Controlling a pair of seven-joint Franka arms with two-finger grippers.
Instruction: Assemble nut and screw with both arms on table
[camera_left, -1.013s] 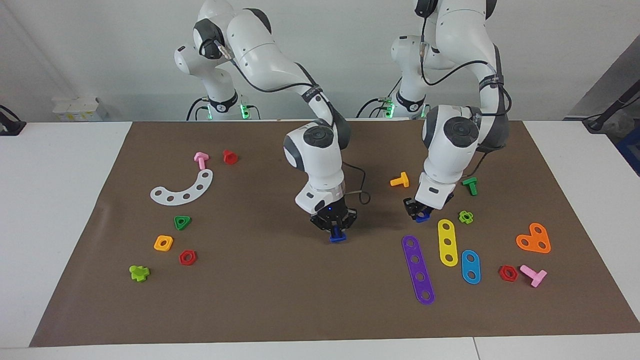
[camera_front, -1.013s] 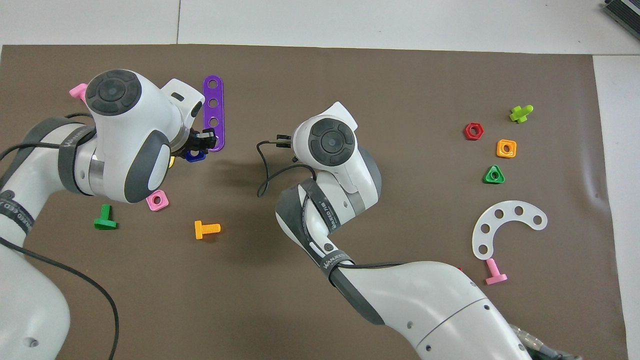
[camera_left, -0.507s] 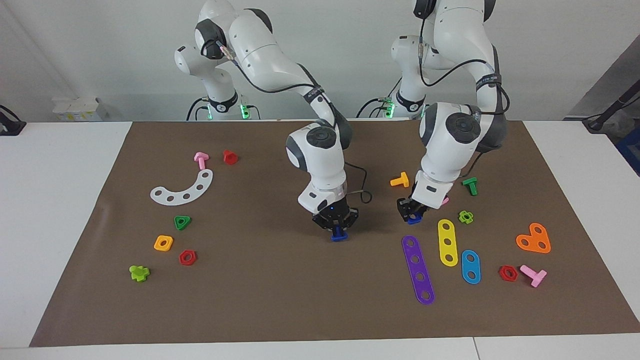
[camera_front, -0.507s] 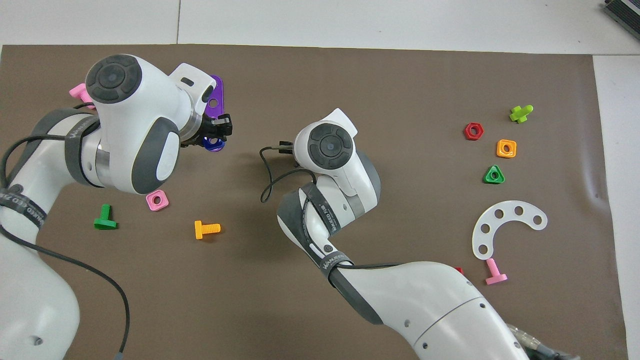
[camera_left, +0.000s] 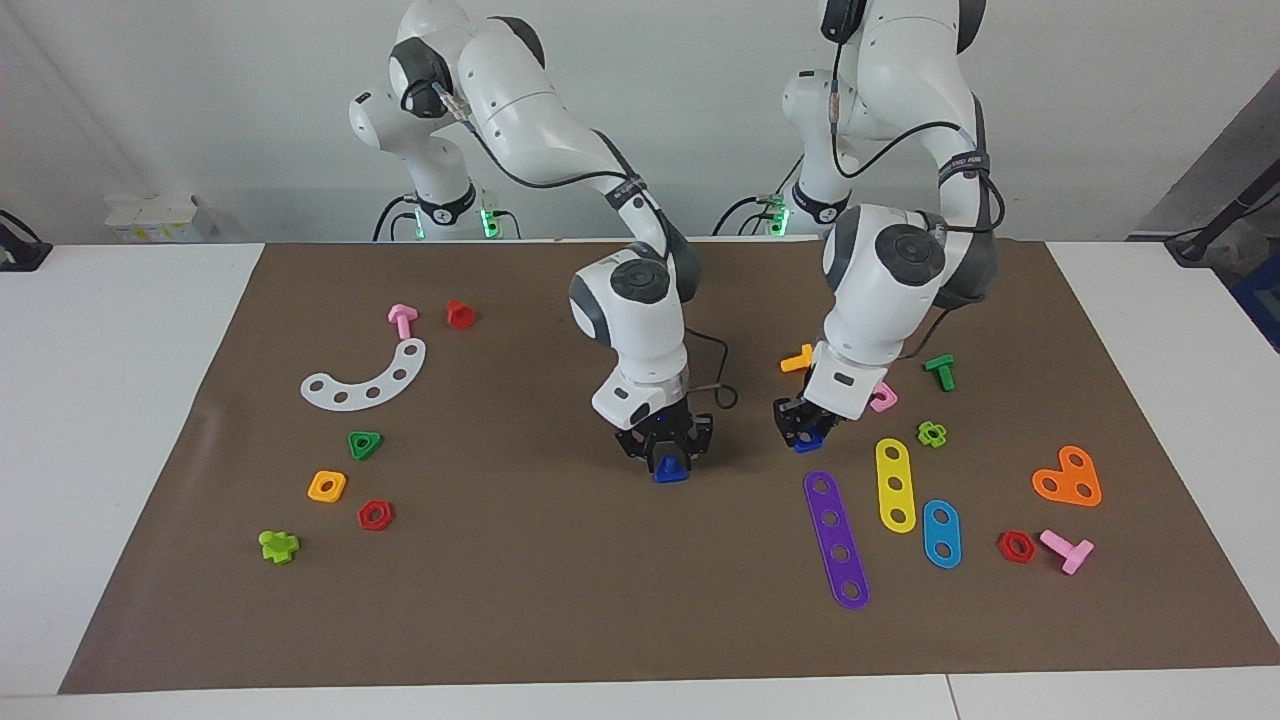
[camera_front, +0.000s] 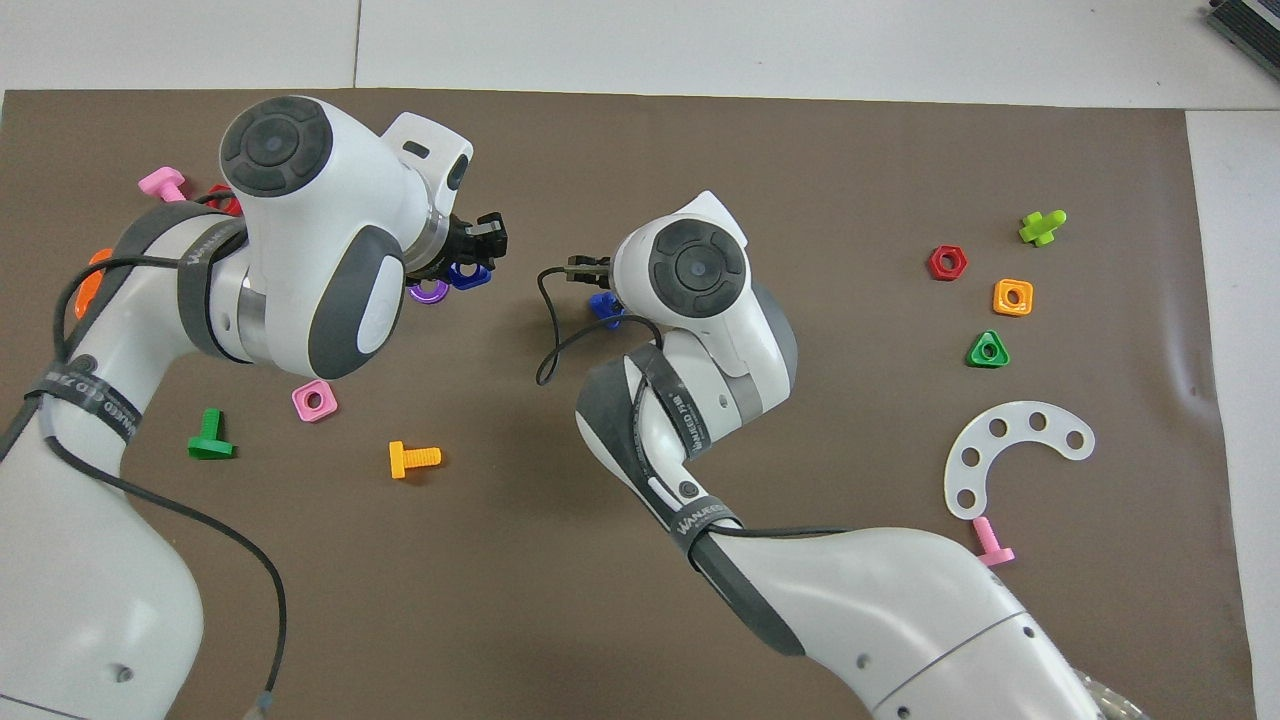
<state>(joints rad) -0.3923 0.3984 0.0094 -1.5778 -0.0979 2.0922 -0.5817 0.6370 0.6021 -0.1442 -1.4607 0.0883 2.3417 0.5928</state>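
My right gripper (camera_left: 667, 452) is opening around the dark-blue screw (camera_left: 668, 470), low over the middle of the brown mat (camera_left: 560, 620). The screw's triangular head faces away from the robots. In the overhead view only a bit of the screw (camera_front: 602, 304) shows under the right wrist. My left gripper (camera_left: 800, 430) is shut on the blue nut (camera_left: 806, 443), low over the mat beside the screw, a short gap apart. In the overhead view the left gripper (camera_front: 478, 252) holds the nut (camera_front: 468, 276) with its round hole showing.
A purple strip (camera_left: 836, 538), yellow strip (camera_left: 895, 484), pink square nut (camera_left: 882, 398) and orange screw (camera_left: 797, 360) lie around the left gripper. A white curved strip (camera_left: 365, 378), green triangular nut (camera_left: 365, 445) and orange square nut (camera_left: 327, 486) lie toward the right arm's end.
My left gripper has carried the nut sideways toward the right gripper. My right gripper has turned the screw, so that its triangular head now faces away from the robots.
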